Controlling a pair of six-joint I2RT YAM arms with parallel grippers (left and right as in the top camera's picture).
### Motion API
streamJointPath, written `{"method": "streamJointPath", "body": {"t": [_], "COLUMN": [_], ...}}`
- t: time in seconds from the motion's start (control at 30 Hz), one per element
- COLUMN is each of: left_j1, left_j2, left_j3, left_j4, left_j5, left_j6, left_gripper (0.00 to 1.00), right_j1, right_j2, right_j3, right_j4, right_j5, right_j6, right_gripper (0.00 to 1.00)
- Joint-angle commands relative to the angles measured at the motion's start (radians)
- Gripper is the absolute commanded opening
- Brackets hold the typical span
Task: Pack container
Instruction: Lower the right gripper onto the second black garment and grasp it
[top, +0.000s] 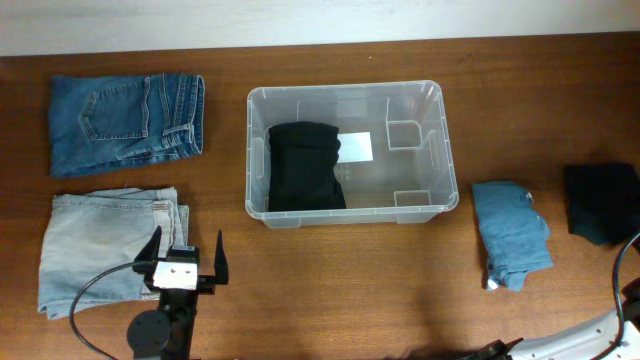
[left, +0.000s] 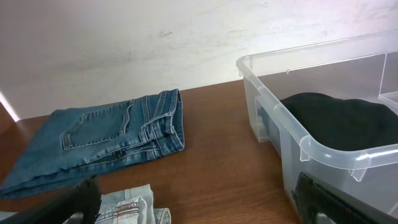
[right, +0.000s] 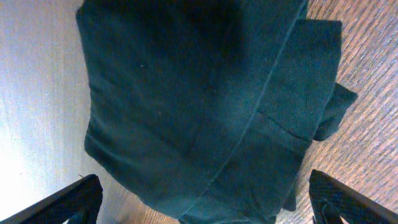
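Our left fingers stand wide apart and hold nothing, just at the edge of the folded pale jeans. Our right fingers are spread wide too, empty, above a folded dark green garment. The container sits mid-tabletop, with a folded black garment in its left end. Dark blue jeans lie to its left and a blue cloth to its right.
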Motion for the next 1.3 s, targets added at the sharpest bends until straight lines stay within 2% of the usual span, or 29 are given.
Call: {"method": "streamJointPath", "body": {"t": [0.0, 0.73, 1.27], "left_j1": [0.004, 0.004, 0.004], "left_j2": [-0.007, -0.007, -0.007], "left_j3": [-0.008, -0.008, -0.008], "left_j4": [0.002, 0.002, 0.002], "left_j5": [-0.004, -0.004, -0.004], "left_j6": [0.013, 0.013, 0.013], "left_gripper": [0.99, 0.99, 1.0], "right_j1": [-0.006, -0.001, 0.119], "right_j2": [0.012, 0.079, 0.103], "right_j3": [-0.011, -0.013, -0.014], "right_j4": [-0.001, 0.027, 0.05], "right_j5": [-0.001, 0.036, 0.121], "right_j6": [-0.012, -0.034, -0.015], "right_gripper": [0.98, 0.98, 0.98]}}
